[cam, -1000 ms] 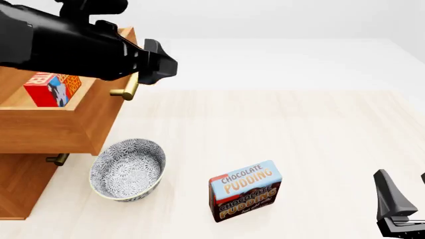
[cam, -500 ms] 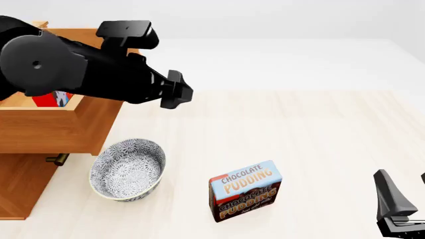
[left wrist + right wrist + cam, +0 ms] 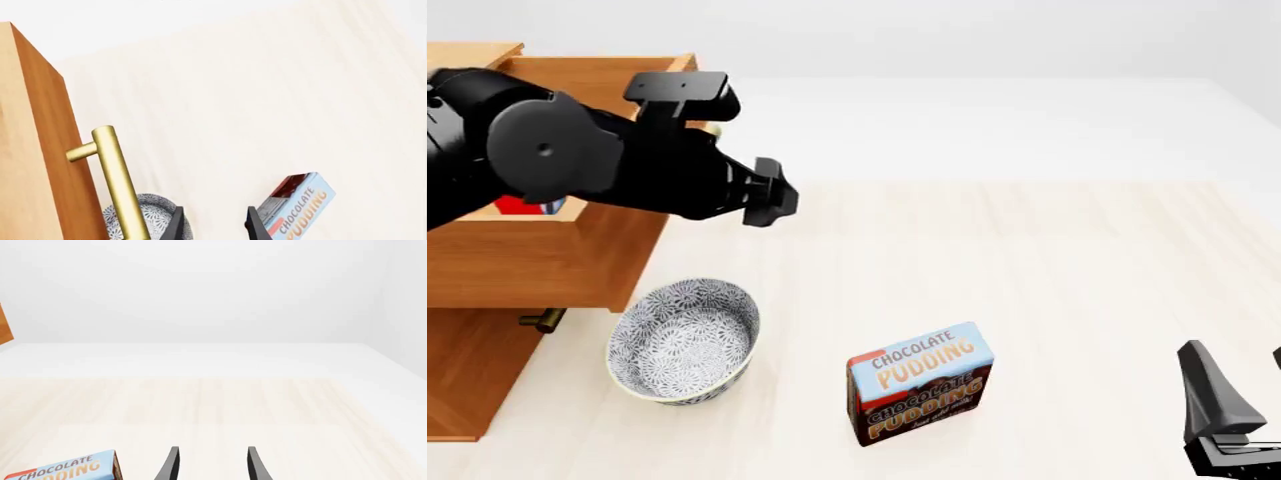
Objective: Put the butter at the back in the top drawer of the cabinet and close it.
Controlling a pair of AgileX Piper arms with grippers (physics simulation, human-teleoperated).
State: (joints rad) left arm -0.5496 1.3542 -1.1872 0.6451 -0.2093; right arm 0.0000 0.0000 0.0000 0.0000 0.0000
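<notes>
- While the uppermost wooden drawer (image 3: 554,255) of the orange-brown three-drawer cabinet (image 3: 467,370) stands pulled out, the small red butter box (image 3: 523,206) lies inside it, mostly hidden by the black left arm.
- Left claw (image 3: 213,223): fingers parted, gripping nothing, near the drawer's brass bar handle (image 3: 120,182) without touching it.
- Right claw (image 3: 211,463): fingers apart, empty, low over the pale wooden desk (image 3: 1068,270).
- Patterned grey bowl (image 3: 683,340) and blue-and-brown chocolate pudding box (image 3: 920,383) stand on the desk.

left hand (image 3: 212,224) open, raised; right hand (image 3: 211,465) open, low.
</notes>
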